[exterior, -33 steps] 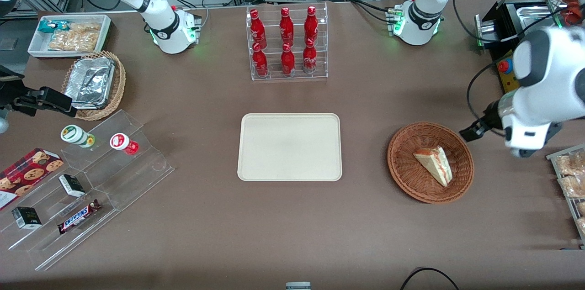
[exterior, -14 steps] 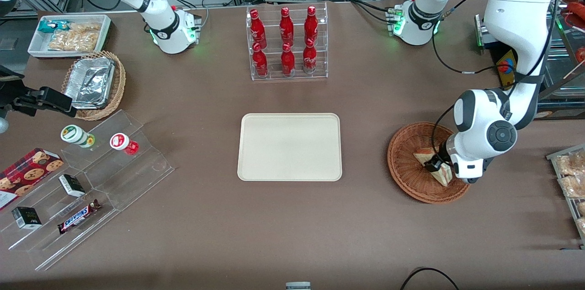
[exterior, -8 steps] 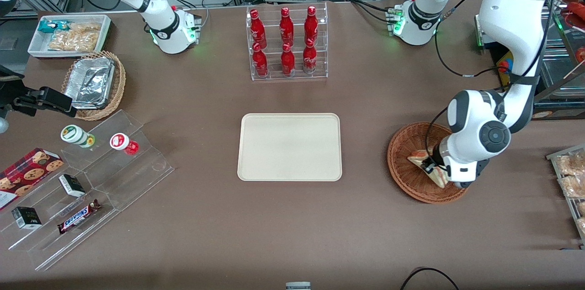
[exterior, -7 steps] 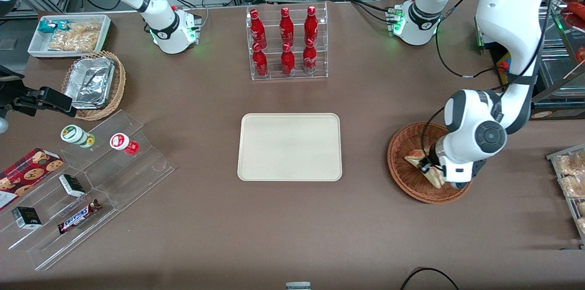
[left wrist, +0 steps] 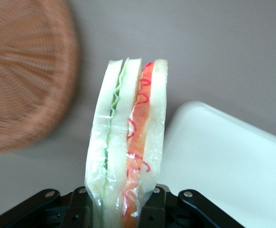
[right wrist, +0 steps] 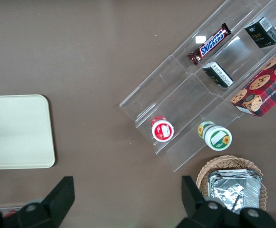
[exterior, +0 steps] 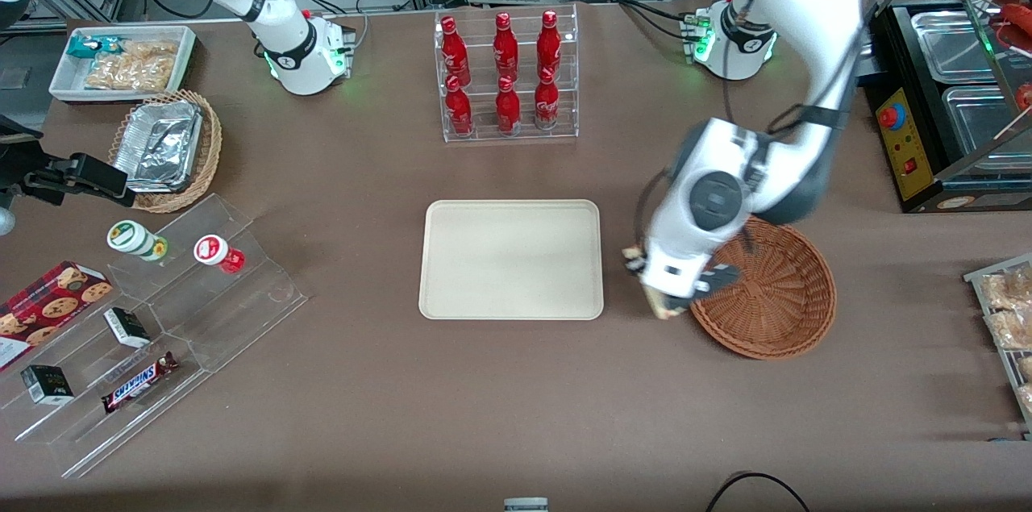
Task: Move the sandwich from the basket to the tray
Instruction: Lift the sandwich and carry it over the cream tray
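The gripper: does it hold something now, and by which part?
Yes. The gripper is shut on the sandwich, clamping one end of the wedge across its bread faces. The sandwich hangs over the table between the basket and the tray.

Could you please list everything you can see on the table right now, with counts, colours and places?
sandwich: one, white bread with orange-red and green filling, held above the table between basket and tray.
basket: one, reddish-brown wicker, empty, toward the working arm's end.
tray: one, cream, bare, mid-table.
bottles: six, red, in a clear rack farther from the front camera than the tray.
foil containers: silver, in a tan wicker basket, toward the parked arm's end.
white bin: one, holding snacks, beside that basket.
clear stepped stand: one, holding two small cups, two dark boxes, a Snickers bar.
cookie box: one, red.
hand: the left arm's, shut on the sandwich.
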`<control>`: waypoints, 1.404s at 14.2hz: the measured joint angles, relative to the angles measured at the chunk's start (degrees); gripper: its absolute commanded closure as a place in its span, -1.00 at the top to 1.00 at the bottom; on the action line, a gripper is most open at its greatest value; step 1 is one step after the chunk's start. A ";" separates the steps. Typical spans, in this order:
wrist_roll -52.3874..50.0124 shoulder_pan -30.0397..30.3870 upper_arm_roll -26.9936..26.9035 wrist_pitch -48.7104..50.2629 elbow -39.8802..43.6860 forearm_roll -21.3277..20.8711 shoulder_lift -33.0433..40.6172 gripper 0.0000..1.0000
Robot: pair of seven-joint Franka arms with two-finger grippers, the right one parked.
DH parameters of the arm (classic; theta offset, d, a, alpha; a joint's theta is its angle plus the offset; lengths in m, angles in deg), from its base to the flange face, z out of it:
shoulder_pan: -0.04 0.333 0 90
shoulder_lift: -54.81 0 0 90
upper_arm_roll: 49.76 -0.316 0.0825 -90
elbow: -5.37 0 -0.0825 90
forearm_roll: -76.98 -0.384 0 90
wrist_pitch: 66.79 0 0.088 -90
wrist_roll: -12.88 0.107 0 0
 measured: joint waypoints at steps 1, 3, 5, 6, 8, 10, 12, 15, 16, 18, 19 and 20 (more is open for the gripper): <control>-0.21 -2.91 -0.02 0.00 2.41 0.00 -1.88 -0.42; -0.38 -7.82 -0.09 0.00 8.04 0.00 -7.17 -0.42; -0.36 -10.89 -0.16 0.00 12.86 -0.01 -12.78 -0.42; -0.09 -11.78 -0.18 0.00 14.58 -0.02 -15.04 -0.41; 0.49 -13.16 -0.15 0.05 17.29 -0.01 -18.27 -0.40; 0.70 -14.21 0.03 0.40 19.74 -0.01 -20.53 -0.39; 0.77 -14.89 0.05 0.71 22.09 -0.01 -22.47 -0.39; 1.22 -14.99 0.08 0.95 24.18 -0.01 -24.41 -0.16; 1.32 -15.02 0.10 1.11 24.43 -0.01 -24.72 0.36; 1.43 -15.04 0.11 1.26 24.79 -0.01 -24.91 1.00; 1.44 -15.04 0.11 1.45 25.05 -0.01 -24.90 1.00; 1.45 -15.04 0.11 2.29 25.56 -0.01 -24.84 1.00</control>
